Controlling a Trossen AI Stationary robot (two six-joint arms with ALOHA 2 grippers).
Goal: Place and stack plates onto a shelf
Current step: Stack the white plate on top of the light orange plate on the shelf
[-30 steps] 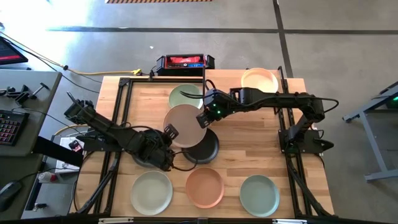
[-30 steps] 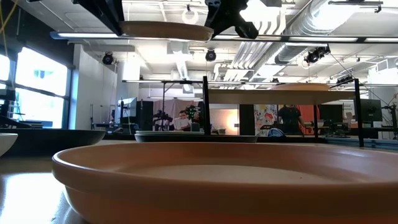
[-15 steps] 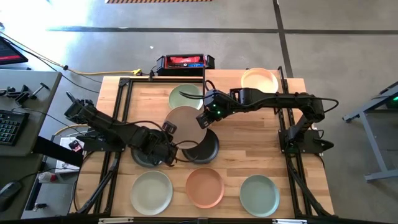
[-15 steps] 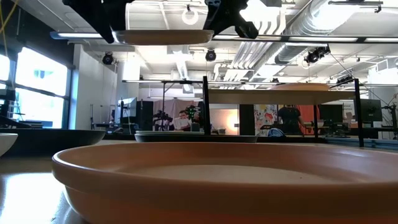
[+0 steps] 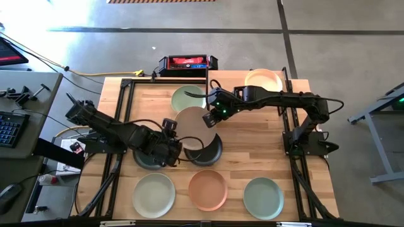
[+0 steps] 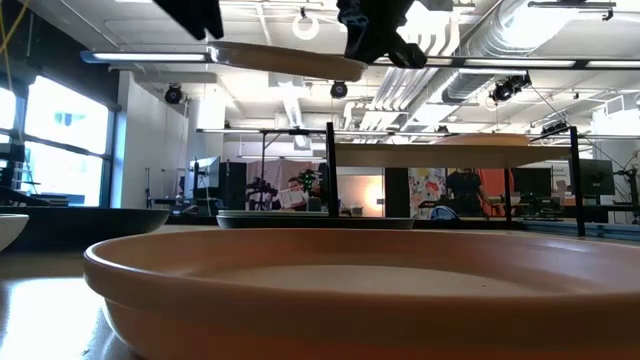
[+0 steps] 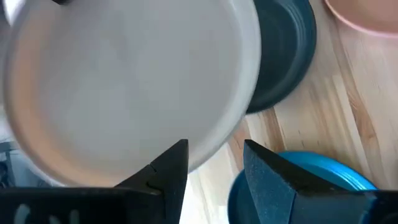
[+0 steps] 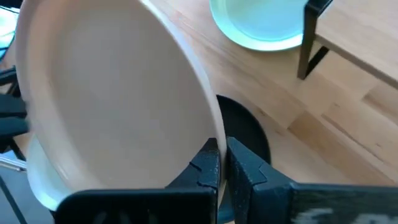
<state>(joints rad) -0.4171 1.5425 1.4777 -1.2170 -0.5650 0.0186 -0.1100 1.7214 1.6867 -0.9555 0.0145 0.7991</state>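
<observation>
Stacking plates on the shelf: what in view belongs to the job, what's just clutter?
Job:
- taupe round plate, held by right gripper
- left gripper, open
- black round plate
- terracotta round plate
- peach round plate
- light-wood shelf

Clutter:
- red-and-black box
- black keyboard

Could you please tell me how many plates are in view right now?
8: three along the near edge, black, teal, one held aloft, green, peach on the shelf.
</observation>
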